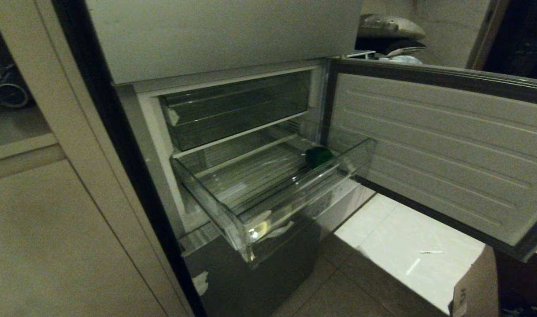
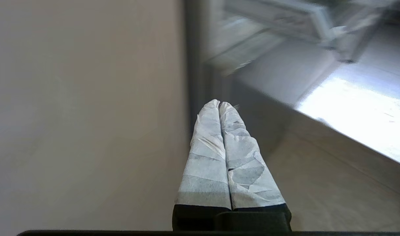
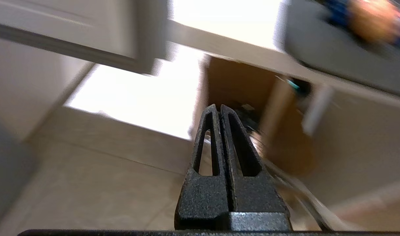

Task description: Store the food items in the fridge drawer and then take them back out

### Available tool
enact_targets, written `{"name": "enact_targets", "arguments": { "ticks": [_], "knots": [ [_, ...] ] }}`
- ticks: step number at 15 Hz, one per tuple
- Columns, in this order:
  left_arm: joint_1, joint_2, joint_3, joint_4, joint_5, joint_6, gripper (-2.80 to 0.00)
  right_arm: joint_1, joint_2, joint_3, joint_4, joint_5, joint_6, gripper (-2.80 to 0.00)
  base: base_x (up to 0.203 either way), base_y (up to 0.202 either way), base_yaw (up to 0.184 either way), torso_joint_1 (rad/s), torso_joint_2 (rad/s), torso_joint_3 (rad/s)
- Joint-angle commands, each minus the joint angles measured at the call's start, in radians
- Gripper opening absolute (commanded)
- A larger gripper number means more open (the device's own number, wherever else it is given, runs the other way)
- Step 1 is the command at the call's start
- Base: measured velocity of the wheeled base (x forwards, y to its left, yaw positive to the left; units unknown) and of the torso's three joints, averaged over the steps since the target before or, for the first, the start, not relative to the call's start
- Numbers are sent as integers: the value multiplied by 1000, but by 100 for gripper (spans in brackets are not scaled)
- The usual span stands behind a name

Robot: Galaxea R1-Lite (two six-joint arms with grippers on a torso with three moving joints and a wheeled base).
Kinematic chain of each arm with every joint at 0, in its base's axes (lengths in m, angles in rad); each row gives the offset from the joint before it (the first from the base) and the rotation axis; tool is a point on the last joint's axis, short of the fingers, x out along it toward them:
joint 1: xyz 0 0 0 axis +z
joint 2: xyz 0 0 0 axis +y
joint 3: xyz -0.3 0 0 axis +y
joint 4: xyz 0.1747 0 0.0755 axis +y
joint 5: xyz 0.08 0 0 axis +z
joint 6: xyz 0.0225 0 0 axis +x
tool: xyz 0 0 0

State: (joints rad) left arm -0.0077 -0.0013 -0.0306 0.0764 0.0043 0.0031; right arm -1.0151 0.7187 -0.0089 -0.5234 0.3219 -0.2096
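The clear fridge drawer (image 1: 233,220) stands pulled out of the open fridge, its ribbed floor showing. One dark green food item (image 1: 318,156) lies inside it, at the far right end by the front lip. Neither arm shows in the head view. My left gripper (image 2: 219,103), its fingers wrapped in white tape, is shut on nothing and points along the pale cabinet side towards the fridge. My right gripper (image 3: 218,106), black, is shut and empty, high over the floor and pointing at a brown cardboard box (image 3: 285,131).
The fridge door (image 1: 440,149) hangs open to the right, over the tiled floor (image 1: 405,246). A shorter clear compartment (image 1: 233,110) sits above the drawer. A cardboard box corner (image 1: 473,286) shows at the lower right. Pale cabinet fronts (image 1: 52,220) fill the left.
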Motion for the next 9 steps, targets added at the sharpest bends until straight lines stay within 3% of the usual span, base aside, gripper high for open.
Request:
{"name": "enact_targets", "arguments": {
  "ticks": [1,9],
  "knots": [
    [0,1,0,0,0,0,-280,-3,2,1,-4,2,-1,-280,3,9,-178,-1,1,2],
    [0,1,0,0,0,0,-280,-3,-1,17,-6,4,10,-280,2,7,-172,4,2,4]
  ]
}}
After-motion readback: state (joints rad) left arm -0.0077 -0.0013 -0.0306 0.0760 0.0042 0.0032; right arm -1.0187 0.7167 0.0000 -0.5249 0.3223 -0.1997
